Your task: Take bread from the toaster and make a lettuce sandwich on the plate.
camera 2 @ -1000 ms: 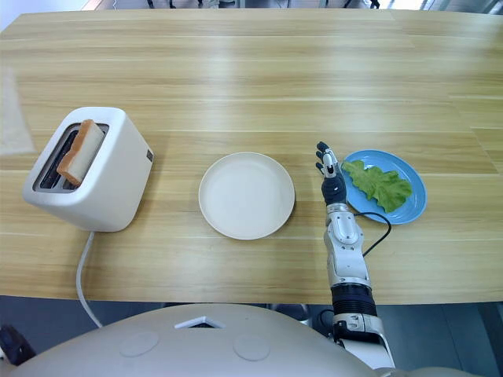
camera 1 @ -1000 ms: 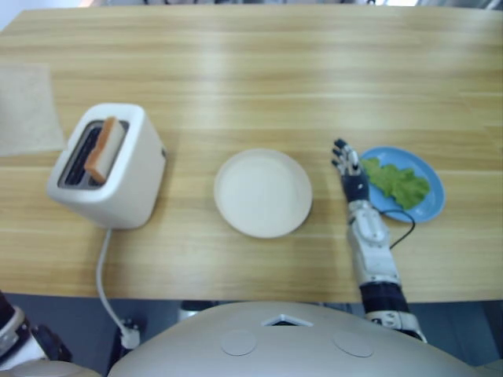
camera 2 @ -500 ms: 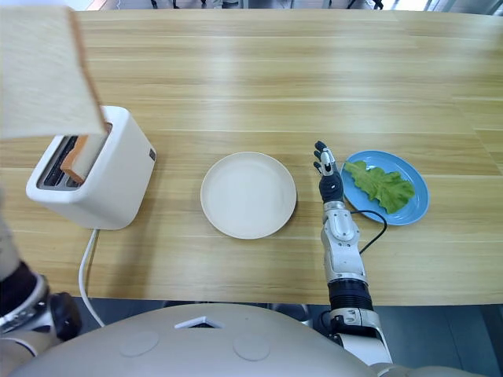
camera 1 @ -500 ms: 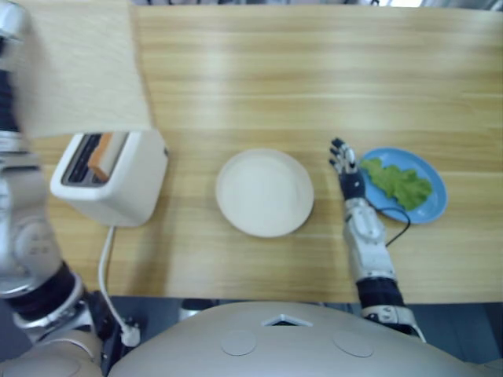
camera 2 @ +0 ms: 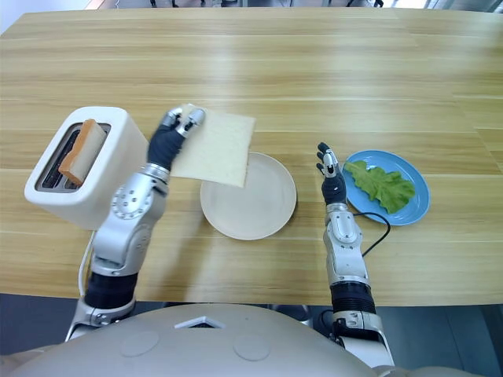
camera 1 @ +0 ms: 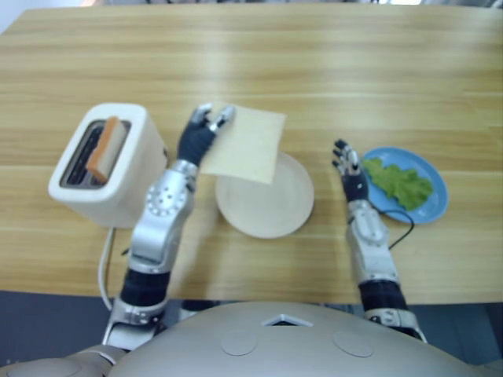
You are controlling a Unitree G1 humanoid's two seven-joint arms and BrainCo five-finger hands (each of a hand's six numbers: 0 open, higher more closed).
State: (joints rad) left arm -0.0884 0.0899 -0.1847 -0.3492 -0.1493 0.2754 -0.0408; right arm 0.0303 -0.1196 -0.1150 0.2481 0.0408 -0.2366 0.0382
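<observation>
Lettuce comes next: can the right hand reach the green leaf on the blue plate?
Likely yes: the open right hand lies beside the round blue plate, nothing between it and the green lettuce leaf.

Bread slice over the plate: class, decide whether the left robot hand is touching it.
Touching. The right eye view shows the fingers of the left robot hand closed on a corner of the bread slice, holding it up.
</observation>
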